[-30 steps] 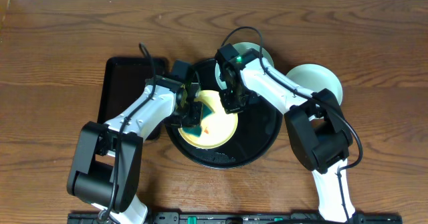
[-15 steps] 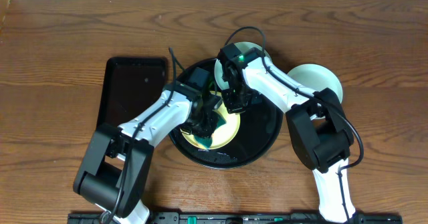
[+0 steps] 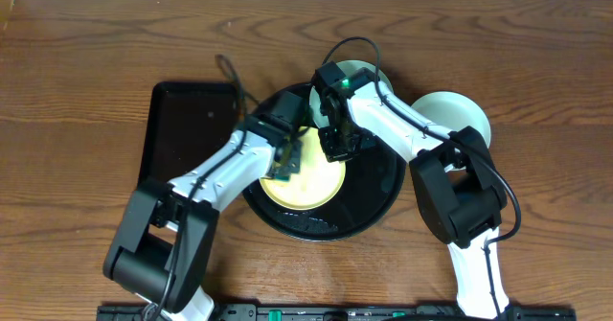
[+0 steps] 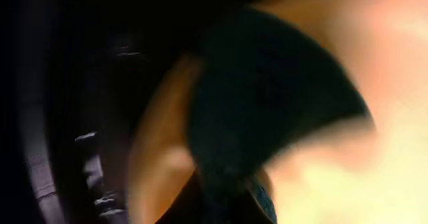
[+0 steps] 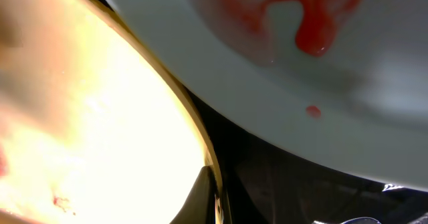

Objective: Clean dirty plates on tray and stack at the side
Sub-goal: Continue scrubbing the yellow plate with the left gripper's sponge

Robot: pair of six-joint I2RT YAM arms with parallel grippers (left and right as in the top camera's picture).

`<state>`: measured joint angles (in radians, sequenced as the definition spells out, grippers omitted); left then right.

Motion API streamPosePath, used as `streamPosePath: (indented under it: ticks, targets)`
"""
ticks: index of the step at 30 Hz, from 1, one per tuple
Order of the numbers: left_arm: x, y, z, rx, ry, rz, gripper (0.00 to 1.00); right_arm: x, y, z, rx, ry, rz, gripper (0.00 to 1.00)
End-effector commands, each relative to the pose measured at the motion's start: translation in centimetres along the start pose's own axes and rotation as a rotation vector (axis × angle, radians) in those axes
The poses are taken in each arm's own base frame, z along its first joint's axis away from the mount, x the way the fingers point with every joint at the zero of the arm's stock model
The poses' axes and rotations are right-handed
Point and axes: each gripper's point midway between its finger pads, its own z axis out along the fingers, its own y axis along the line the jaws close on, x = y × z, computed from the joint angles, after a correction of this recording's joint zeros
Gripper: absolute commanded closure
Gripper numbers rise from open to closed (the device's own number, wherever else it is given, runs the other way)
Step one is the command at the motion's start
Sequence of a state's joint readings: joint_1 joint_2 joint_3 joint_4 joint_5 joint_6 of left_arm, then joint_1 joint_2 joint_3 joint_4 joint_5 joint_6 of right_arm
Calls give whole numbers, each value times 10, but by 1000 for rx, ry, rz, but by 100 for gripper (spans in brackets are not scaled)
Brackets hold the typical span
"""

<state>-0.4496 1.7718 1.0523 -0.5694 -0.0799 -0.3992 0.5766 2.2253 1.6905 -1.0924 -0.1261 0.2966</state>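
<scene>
The pale yellow plate [image 3: 311, 185] lies in the round black tray [image 3: 375, 192]. My left gripper [image 3: 285, 163] presses a dark green sponge [image 4: 267, 97] onto the plate's far-left part; the left wrist view is blurred. My right gripper [image 3: 335, 149] is shut on the yellow plate's right rim, one finger [image 5: 212, 197] over the edge [image 5: 100, 117]. A light blue plate [image 3: 369, 74] with red smears [image 5: 301, 23] rests at the tray's far rim, partly under my right arm. A mint plate [image 3: 462, 120] lies on the table to the right of the tray.
A rectangular black tray [image 3: 187, 129] lies left of the round tray, beside my left arm. Both arms cross over the round tray. Wooden table surrounds everything; the table's far edge runs along the top.
My left gripper swept the sponge from the plate's front toward its far-left part. The orange smear seen earlier on the yellow plate no longer shows from overhead. My right gripper stayed put.
</scene>
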Motion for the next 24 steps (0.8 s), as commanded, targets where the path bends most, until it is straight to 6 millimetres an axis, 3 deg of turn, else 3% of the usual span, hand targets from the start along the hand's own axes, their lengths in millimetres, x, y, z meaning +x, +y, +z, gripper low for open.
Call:
streamPosePath:
  ticks: [1,5,7,11,14,20,24]
  targets:
    - [-8,50,5,-205,-62,-323,92,2,0,8,27,6,-18,99]
    - [2,51,5,-211,-18,-318,92,2,0,8,27,5,-18,99]
    - [9,40,6,-145,36,-243,93,2,0,8,27,4,-19,99]
    - [26,-27,-2,257,155,146,93,1,0,8,27,3,-19,99]
    - [35,-54,-14,444,172,308,93,1,0,8,27,3,-19,99]
    - [29,-59,-15,471,135,356,92,1,0,8,27,4,-18,99]
    - [3,-39,-4,340,46,282,93,1,0,8,27,3,-19,99]
